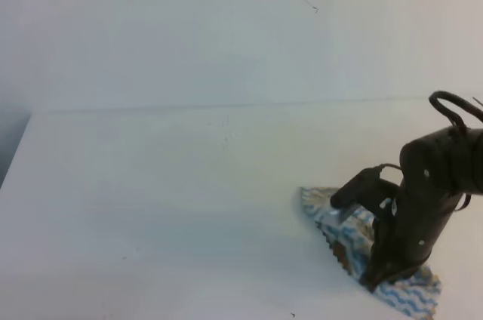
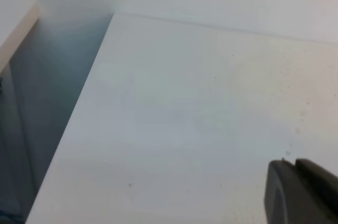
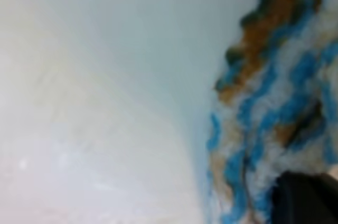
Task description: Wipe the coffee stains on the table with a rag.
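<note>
Blue-and-white zigzag cloth, the rag (image 1: 355,241), lies flat on the white surface (image 1: 166,184) at the near right, its long axis running from far left to near right. The right pincer (image 1: 373,278) stands directly upon it, pressing down near its near-right end; whether its jaws are open or closed cannot be told, since the arm body hides them and the right wrist view is blurred. Tan-brown staining shows on the rag's left-hand edge. No coffee stains are visible on the bare surface; any remainder would lie beneath the rag. The left pincer (image 2: 301,192) is out of the exterior view, well apart from the rag, jaws not legible. Judgement: the right arm is plainly nearer, and any further stroke would sweep the rag along with it.
</note>
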